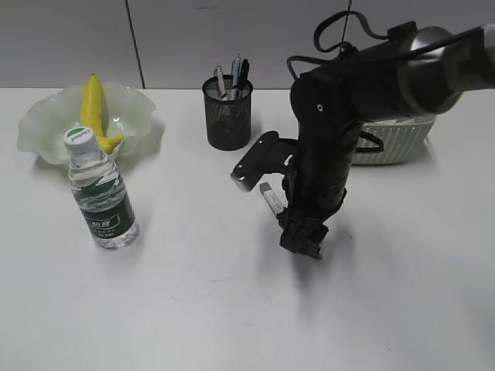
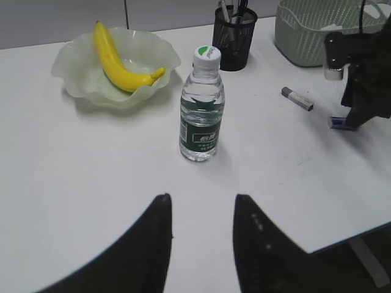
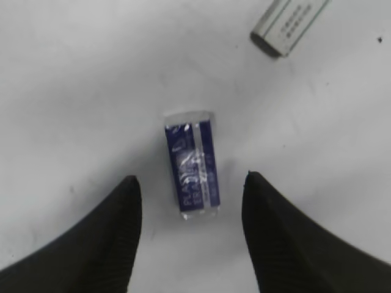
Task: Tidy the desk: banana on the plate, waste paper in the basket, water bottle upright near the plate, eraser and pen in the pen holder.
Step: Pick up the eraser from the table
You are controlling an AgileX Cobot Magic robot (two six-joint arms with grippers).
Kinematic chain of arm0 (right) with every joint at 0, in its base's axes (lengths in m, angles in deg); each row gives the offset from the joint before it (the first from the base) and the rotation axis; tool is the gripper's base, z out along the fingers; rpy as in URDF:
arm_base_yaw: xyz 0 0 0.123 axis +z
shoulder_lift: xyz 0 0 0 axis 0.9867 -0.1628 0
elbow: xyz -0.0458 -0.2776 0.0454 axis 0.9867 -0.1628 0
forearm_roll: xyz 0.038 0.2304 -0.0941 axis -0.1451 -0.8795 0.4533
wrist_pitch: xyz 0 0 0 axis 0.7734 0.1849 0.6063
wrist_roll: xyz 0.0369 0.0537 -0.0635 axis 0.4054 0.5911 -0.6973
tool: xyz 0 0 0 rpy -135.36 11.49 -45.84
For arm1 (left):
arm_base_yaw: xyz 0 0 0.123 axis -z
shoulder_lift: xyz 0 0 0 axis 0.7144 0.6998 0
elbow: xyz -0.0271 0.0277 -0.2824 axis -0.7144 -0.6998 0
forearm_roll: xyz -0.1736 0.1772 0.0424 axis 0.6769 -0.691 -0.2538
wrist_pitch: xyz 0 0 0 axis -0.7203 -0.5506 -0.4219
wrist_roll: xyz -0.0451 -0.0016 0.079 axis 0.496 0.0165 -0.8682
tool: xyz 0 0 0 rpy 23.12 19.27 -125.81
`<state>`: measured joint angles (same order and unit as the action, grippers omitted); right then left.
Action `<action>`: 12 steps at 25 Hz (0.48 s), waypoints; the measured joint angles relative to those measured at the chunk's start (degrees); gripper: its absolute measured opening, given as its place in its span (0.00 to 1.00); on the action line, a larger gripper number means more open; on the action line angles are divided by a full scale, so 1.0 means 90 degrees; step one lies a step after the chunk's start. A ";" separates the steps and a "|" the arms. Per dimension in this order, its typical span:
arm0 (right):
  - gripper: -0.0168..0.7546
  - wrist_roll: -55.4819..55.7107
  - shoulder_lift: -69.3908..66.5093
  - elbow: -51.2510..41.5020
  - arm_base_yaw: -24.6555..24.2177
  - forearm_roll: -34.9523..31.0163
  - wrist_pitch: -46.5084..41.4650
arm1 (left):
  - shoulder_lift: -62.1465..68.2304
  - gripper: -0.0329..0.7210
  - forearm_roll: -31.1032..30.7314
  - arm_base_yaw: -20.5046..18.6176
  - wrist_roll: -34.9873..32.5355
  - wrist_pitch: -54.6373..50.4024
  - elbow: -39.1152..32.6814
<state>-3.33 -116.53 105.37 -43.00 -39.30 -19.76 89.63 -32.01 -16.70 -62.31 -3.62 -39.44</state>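
The blue-sleeved eraser [image 3: 192, 165] lies flat on the desk [image 1: 193, 309]. My right gripper [image 3: 192, 183] hangs open just above it, one finger on each side, not touching. The banana [image 1: 94, 108] lies in the plate [image 1: 42, 124]. Next to the plate the water bottle [image 1: 100, 193] stands upright. Pens [image 1: 232, 77] stick out of the pen holder [image 1: 228, 116]. The basket [image 1: 394, 143] is behind the right arm; whether the waste paper is in it I cannot tell. My left gripper [image 2: 201, 201] is open and empty, well short of the bottle [image 2: 201, 110].
A small grey-and-white stick-shaped object [image 1: 271, 197] lies on the desk just beyond the eraser, also seen in the right wrist view as a grey block [image 3: 287, 24]. The right arm's camera bracket [image 1: 259, 158] juts out toward the pen holder.
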 joint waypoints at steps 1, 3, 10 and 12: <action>0.57 0.0000 -0.0066 0.0078 0.0000 0.0000 0.0014 | 0.0000 0.38 0.0000 0.0000 0.0000 0.0000 0.0000; 0.57 -0.0005 -0.0164 0.0196 0.0000 0.0000 0.0037 | 0.0000 0.38 0.0000 0.0000 0.0000 0.0000 0.0000; 0.57 -0.0005 -0.0548 0.0271 0.0000 0.0000 -0.0162 | 0.0000 0.38 0.0000 0.0000 0.0000 0.0000 0.0000; 0.50 -0.0005 -0.0577 0.0273 0.0000 0.0000 -0.0200 | 0.0000 0.38 0.0000 0.0000 0.0000 0.0000 0.0000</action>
<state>-3.37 -121.73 107.83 -43.00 -39.30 -21.56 89.63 -32.01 -16.70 -62.31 -3.62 -39.44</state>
